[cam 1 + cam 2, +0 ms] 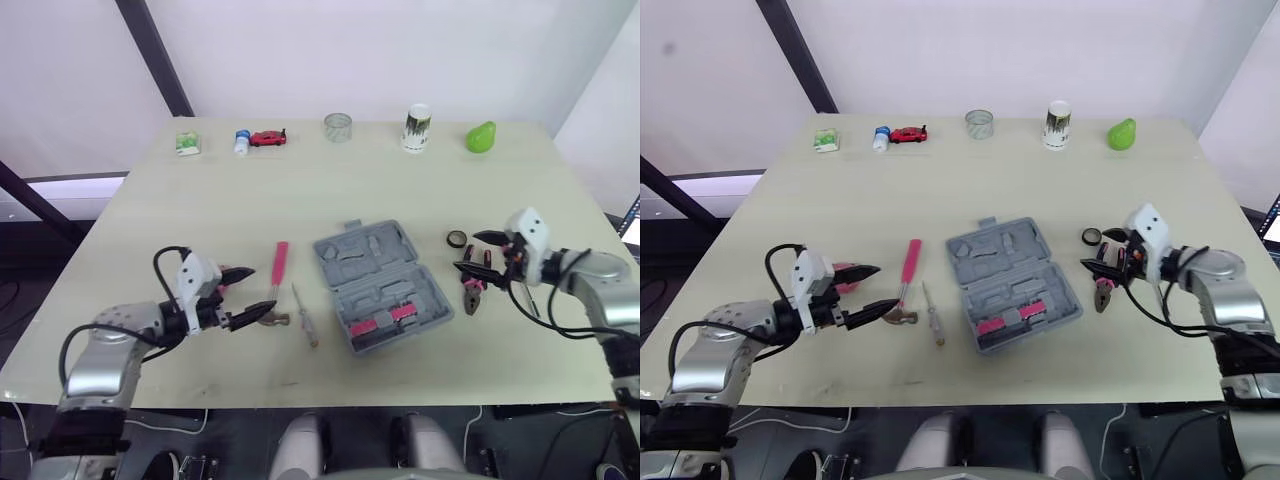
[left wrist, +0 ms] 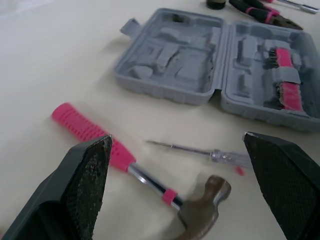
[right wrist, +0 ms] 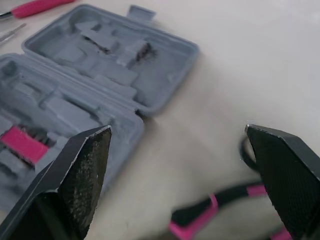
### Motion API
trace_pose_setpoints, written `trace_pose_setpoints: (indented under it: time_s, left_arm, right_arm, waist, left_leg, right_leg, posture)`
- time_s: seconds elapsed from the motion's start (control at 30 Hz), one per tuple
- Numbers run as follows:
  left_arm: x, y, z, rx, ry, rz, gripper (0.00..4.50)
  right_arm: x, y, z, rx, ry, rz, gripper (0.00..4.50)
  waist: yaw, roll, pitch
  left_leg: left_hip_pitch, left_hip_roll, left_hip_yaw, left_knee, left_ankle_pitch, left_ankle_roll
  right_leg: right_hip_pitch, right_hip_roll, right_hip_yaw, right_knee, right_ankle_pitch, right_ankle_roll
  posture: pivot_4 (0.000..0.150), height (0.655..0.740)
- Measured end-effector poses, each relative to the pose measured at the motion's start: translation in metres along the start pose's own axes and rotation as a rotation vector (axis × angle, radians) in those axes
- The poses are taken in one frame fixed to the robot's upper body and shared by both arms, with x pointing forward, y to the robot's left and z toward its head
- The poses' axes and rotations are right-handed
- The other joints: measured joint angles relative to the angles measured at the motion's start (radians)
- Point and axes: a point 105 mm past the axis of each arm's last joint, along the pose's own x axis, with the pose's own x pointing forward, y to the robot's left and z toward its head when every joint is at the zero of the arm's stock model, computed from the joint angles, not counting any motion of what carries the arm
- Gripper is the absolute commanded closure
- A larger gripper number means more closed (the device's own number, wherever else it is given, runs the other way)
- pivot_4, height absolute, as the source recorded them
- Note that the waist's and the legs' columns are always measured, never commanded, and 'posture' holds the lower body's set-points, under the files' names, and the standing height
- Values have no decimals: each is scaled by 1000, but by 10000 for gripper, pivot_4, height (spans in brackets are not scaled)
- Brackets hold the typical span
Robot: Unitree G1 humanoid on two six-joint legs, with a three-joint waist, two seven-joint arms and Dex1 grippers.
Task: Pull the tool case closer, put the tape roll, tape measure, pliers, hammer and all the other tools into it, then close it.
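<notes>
My left gripper [image 1: 250,295] hangs with its two black fingers spread wide, nothing between them, low over the table [image 1: 300,190] left of the case [image 1: 380,285]. The hammer [image 1: 278,270] lies just at the fingertips, with its dull brown metal head nearest me and beside the lower finger. Its ribbed pink grip points away from me. Between the hammer and the case lies a thin screwdriver [image 1: 305,322] with a steel shaft and a clear handle.

The case sits open and flat mid-table. It is grey moulded plastic, with shaped recesses in both halves and pink strips in the nearer half. Its latch tab is on the far edge.

Right of the case, my right gripper [image 1: 466,251] is also wide open and holding nothing. It hovers over the black-and-pink handles of the pliers [image 1: 471,292], whose metal nose points toward me. A small dark tape roll [image 1: 457,239] lies just beside its upper fingertip.

Well beyond the case, along the far edge, stand a green packet [image 1: 187,143], a small bottle [image 1: 241,141], a red toy car [image 1: 267,137], a clear round tin [image 1: 338,127], a cup [image 1: 417,128] and a green pear-shaped thing [image 1: 481,137].
</notes>
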Motion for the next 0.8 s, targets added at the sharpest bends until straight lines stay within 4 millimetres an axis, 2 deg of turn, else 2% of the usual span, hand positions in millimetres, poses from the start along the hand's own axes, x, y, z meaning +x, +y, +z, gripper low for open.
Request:
trace_pose_setpoints:
  time_s: [0.07,0.17,0.2,0.23,0.4,0.43,0.47,0.67,0.8]
  left_arm:
    - [10,0,0,-3,0,-36,480]
    - [24,-4,-1,-9,6,-95,8653]
    - [30,-4,-3,-12,16,-113,13114]
    - [32,-4,-4,-14,16,-119,17758]
    - [41,-2,-14,-18,64,-151,44292]
    - [43,-4,-17,-18,76,-165,45000]
    - [45,-5,-18,-19,82,-173,45000]
    - [56,-5,-21,-2,112,-203,45000]
    - [61,-6,-21,-4,113,-212,45000]
  right_arm:
    - [13,-4,0,-5,36,1,0]
    - [29,-7,1,-25,66,9,0]
    - [36,-8,1,-30,81,9,5391]
    - [39,-8,1,-38,83,10,8411]
    - [47,-13,-10,-116,160,9,34849]
    - [49,-12,-12,-136,173,17,40697]
    - [51,-11,-13,-146,180,26,44717]
    - [64,-2,-19,-181,204,73,44717]
    - [71,1,-16,-197,192,81,44717]
  waist:
    - [-2,1,1]
    - [-3,1,1]
    - [-3,1,1]
    - [-4,1,1]
    - [-5,2,1]
    - [-5,2,1]
    - [-5,2,1]
    - [-7,3,2]
    - [-9,3,2]
  left_leg:
    - [0,0,0,0,0,0]
    - [0,0,0,0,0,0]
    - [0,0,0,0,0,0]
    - [0,0,0,0,0,0]
    - [-1,0,0,0,0,0]
    - [-1,0,0,0,0,0]
    - [-1,0,0,0,0,0]
    - [-1,0,0,0,0,0]
    - [-1,0,0,0,0,0]
  right_leg:
    - [0,0,0,0,0,0]
    - [0,0,0,1,0,0]
    - [-1,0,0,1,0,0]
    - [-1,0,0,1,0,0]
    - [-2,0,0,1,0,0]
    - [-2,0,0,1,0,0]
    - [-2,0,0,2,0,0]
    - [-2,0,0,2,0,0]
    - [-2,0,0,2,0,0]
  posture:
    - [1500,7400]
    - [1500,7400]
    - [1500,7400]
    - [1500,7400]
    - [1500,7400]
    - [1500,7400]
    - [1500,7400]
    - [1500,7400]
    - [1500,7400]
